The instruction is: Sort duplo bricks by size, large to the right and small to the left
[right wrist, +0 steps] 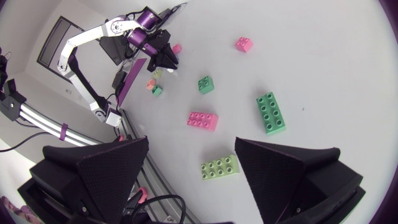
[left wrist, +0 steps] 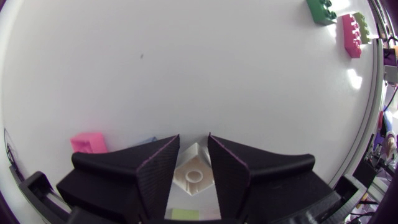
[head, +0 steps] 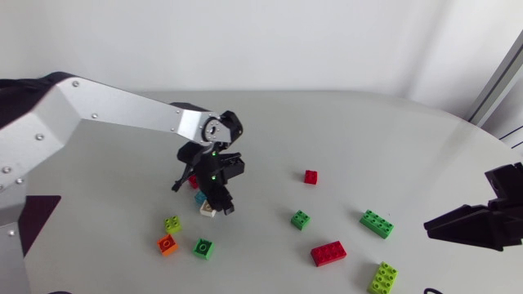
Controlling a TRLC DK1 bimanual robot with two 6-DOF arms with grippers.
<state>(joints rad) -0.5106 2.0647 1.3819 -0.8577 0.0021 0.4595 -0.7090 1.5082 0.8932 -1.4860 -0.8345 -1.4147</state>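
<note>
My left gripper (head: 216, 204) stands low over the table left of the middle, shut on a small white brick (head: 207, 213). In the left wrist view the white brick (left wrist: 193, 175) sits between both fingers (left wrist: 160, 168), touched from two sides. Close beside it lie a small red brick (left wrist: 88, 142) and a small blue brick (head: 200, 197). Small lime (head: 172, 223), orange (head: 167, 243) and green (head: 203, 247) bricks lie nearer the front. My right gripper (head: 441, 224) stands open at the right edge, holding nothing.
On the right half lie a small red brick (head: 310, 176), a small green brick (head: 300, 219), a large green brick (head: 376, 223), a large red brick (head: 328, 253) and a large lime brick (head: 382, 278). Bare table stretches across the back.
</note>
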